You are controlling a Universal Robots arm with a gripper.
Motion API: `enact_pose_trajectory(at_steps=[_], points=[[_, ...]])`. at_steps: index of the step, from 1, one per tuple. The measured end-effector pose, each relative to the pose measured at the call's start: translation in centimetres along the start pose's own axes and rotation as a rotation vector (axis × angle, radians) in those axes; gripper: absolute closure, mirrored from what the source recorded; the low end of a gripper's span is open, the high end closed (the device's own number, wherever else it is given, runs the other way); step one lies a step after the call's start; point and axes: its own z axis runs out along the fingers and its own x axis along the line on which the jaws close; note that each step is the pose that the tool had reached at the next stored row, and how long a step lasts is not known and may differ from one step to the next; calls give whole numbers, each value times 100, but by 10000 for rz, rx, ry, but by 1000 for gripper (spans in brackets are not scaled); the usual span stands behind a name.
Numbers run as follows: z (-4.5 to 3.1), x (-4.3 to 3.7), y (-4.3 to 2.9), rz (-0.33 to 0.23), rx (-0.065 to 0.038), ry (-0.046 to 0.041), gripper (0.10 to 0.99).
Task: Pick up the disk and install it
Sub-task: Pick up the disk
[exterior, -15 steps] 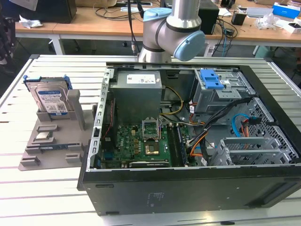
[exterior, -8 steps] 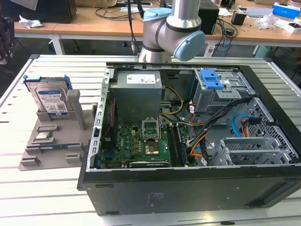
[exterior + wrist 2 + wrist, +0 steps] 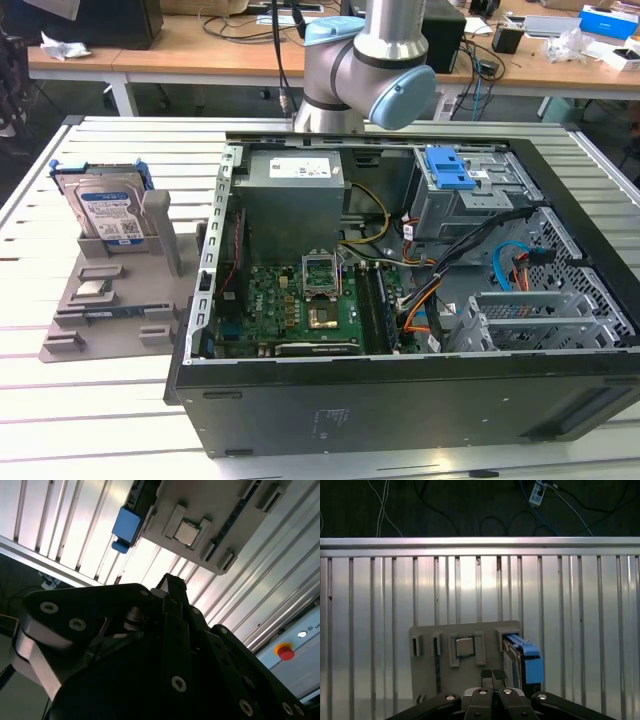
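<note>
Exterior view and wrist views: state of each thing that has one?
disk: standing upright in its slot, not gripped
end effector: fingers together, holding nothing, apart from the disk
grey holder: lying flat, beside the case on the exterior view's left
processor chip: seated in a holder recess
computer case: on its side, panel off, inside exposed
socket cover: looks flipped up
</note>
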Motion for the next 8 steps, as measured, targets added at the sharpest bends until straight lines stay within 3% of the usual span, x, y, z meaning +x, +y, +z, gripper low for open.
enact_pose_trajectory(at_steps=[8], points=[[0,0,0,-490,-11,22,980]])
